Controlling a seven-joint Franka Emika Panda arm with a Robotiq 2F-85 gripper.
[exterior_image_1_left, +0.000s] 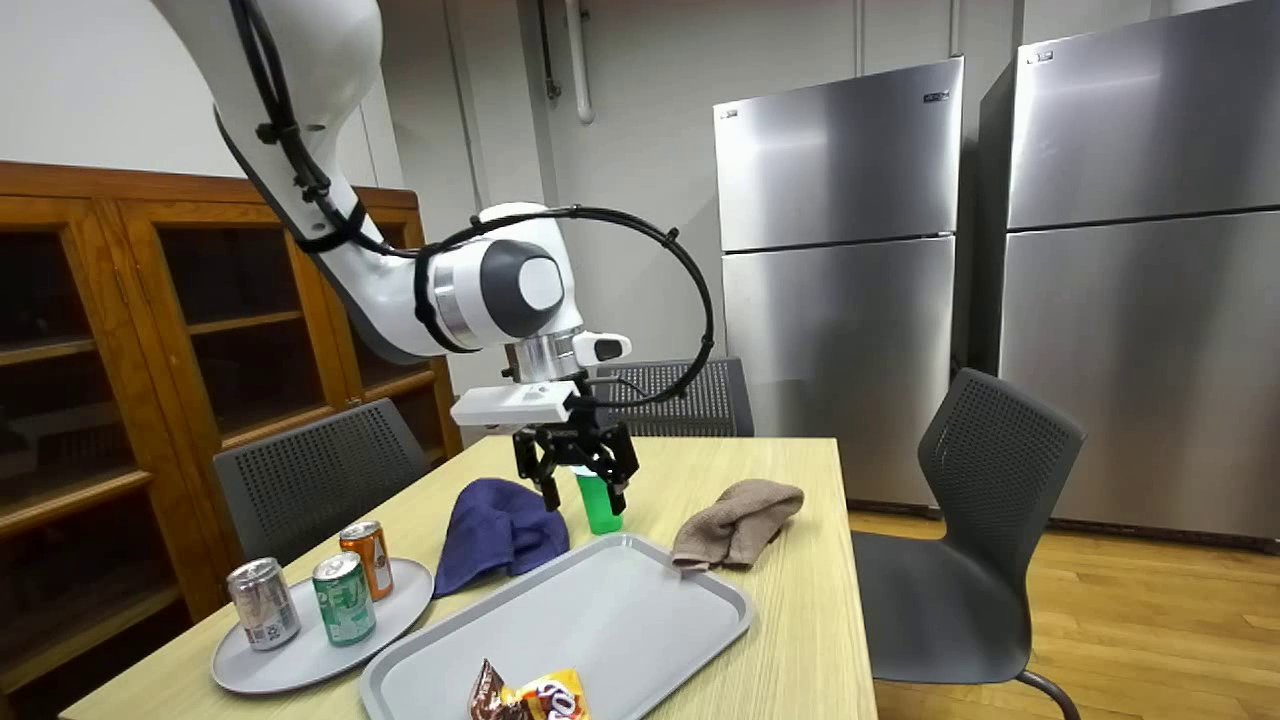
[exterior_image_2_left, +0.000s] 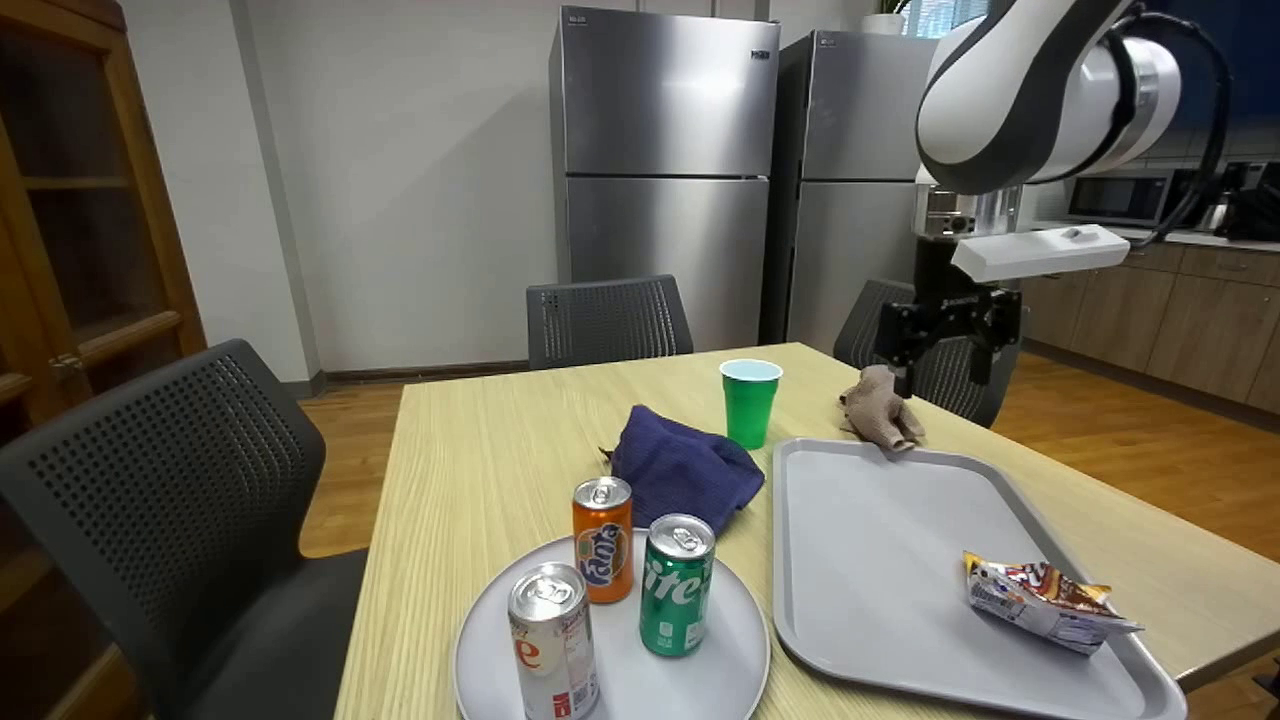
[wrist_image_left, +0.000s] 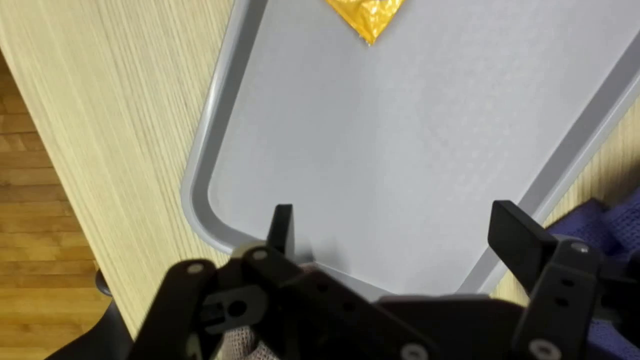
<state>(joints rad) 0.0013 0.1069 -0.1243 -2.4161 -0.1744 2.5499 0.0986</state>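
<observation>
The empty gripper (wrist_image_left: 392, 215), low in the wrist view, has its fingers apart; the gray serving tray (wrist_image_left: 350, 150), mid-frame, looks stiff and slick, probably best pinched at its rim (wrist_image_left: 220, 85).

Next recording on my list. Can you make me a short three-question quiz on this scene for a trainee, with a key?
1. Count: how many cans stand on the round plate?

2. True or false: the end effector stands open, with nothing in its grasp.

3. Multiple choice: where is the snack packet in relation to the gray tray?
A) under it
B) in it
C) well away from it

Key
1. Three: one orange, one green, one silver.
2. True: its jaws are spread apart and grip nothing.
3. B
</observation>
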